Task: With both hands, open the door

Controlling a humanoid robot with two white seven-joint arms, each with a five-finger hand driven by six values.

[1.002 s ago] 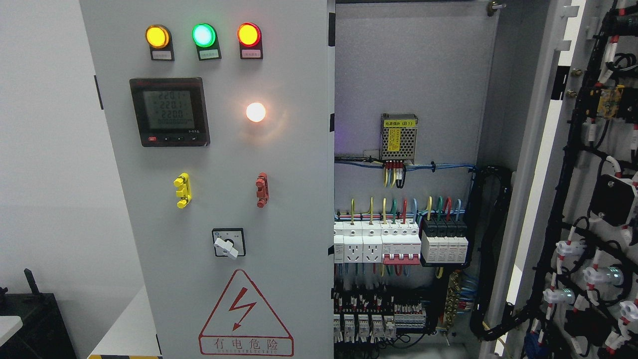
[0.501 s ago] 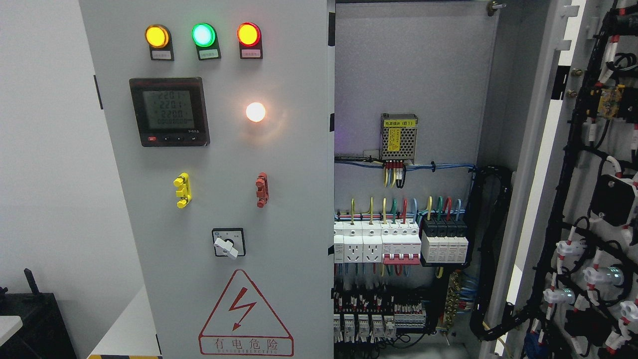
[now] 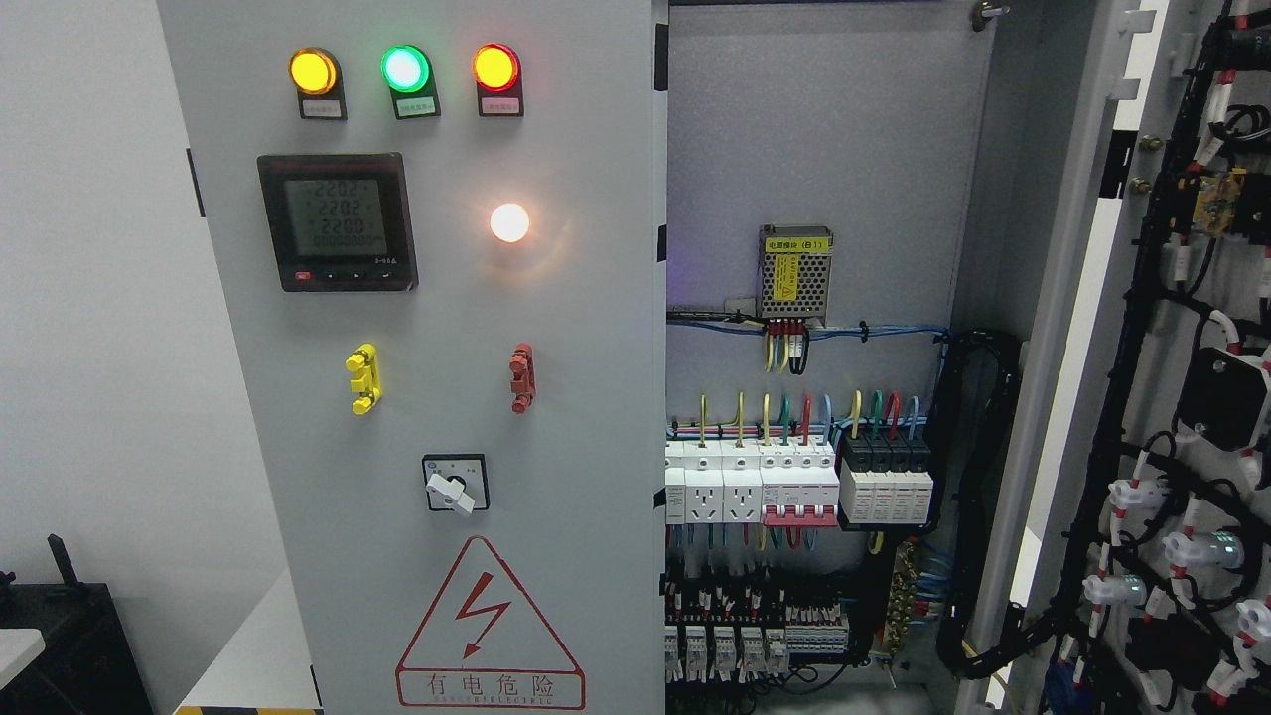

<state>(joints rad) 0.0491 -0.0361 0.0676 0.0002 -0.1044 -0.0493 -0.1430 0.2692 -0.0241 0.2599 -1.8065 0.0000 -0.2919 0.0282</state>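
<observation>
The grey cabinet [image 3: 814, 119] stands with its right door [image 3: 1182, 397] swung wide open at the far right, its inner face turned toward the room and strung with black cable [image 3: 1112, 397] and white lamp backs [image 3: 1132, 494]. The left door [image 3: 437, 397] is shut and flat on.

On that left door, three lit lamps sit in a row near the top: amber [image 3: 313, 71], green [image 3: 405, 69] and red [image 3: 495, 67]. Below them is a black meter [image 3: 337, 221] with a grey display, and to its right a white lamp [image 3: 509, 222] glowing. Lower down are a yellow handle [image 3: 362, 378] and, well to its right, a red handle [image 3: 521, 377]. Under these is a rotary switch [image 3: 456, 484], and below that a red triangular shock-warning sign [image 3: 489, 626].

Inside the open bay, a small mesh-cased power supply [image 3: 794, 275] is fixed to the back plate. Below it runs a row of white breakers and sockets [image 3: 750, 484], with a black-topped block [image 3: 886, 482] touching its right end. More terminals [image 3: 755, 626] fill the bottom.

Neither of the robot's hands is in sight, so I cannot tell how their fingers stand.
</observation>
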